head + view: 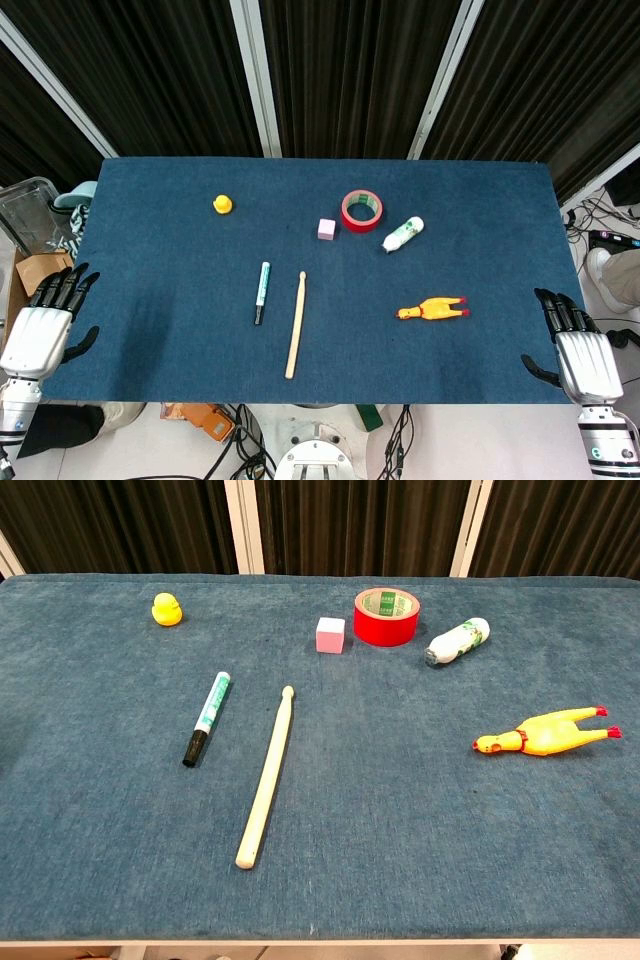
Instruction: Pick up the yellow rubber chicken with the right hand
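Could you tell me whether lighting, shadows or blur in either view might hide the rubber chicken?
Head view: even overhead light, soft faint shadows, the yellow rubber chicken sharp against the blue table, with both the left hand and right hand at the edges. Chest view: also sharp, no glare, chicken clear; hands out of frame.

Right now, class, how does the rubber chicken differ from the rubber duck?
The rubber chicken is long and lies on its side, near the right hand; the rubber duck is small, rounded and sits upright at the far left. The chicken has red feet; the duck has none visible. Both are yellow toys.
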Controlling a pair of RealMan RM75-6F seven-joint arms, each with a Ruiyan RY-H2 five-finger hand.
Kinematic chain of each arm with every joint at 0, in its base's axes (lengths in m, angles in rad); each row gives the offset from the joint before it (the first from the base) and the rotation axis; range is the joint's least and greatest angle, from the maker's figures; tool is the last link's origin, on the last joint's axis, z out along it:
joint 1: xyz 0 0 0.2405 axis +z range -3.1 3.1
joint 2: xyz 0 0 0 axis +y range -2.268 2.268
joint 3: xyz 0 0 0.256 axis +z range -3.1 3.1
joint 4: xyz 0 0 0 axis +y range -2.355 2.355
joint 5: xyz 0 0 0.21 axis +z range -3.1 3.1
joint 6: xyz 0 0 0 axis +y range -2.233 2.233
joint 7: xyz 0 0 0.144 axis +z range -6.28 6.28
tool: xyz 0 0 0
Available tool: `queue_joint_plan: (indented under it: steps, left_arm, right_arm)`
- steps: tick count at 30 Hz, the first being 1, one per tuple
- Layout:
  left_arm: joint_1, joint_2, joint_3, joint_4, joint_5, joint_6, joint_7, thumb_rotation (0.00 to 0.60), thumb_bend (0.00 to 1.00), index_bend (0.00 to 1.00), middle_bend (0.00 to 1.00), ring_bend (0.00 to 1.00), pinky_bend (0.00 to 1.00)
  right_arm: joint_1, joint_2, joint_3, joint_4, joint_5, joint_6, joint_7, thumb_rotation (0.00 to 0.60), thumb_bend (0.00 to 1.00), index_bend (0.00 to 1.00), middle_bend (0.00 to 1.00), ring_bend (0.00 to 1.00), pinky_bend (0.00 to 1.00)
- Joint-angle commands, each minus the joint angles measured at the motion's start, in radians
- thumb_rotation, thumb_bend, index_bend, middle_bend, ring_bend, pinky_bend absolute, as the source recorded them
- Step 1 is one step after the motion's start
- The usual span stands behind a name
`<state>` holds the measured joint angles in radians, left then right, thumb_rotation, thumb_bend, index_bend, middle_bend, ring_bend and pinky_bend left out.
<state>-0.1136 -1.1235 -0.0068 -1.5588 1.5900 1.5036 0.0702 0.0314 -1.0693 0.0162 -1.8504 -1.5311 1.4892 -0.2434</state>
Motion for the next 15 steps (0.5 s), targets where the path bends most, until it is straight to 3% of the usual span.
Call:
queue_joint_plan:
  steps: [1, 15]
  left_arm:
    - [0.000, 0.000, 0.000, 0.000, 0.000, 0.001, 0.000, 0.600, 0.29, 0.10, 0.00, 0.00, 0.10]
    - [0.005, -0.001, -0.002, -0.010, -0.008, 0.003, -0.003, 0.600, 0.29, 0.10, 0.00, 0.00, 0.10]
  right_arm:
    - [0.000, 0.000, 0.001, 0.000, 0.001, 0.000, 0.001, 0.600, 0.31, 0.00, 0.16, 0.16, 0.27]
    - [0.022, -0.029, 0.015, 0.047, -0.030, -0.003, 0.006, 0.600, 0.31, 0.01, 0.16, 0.16, 0.27]
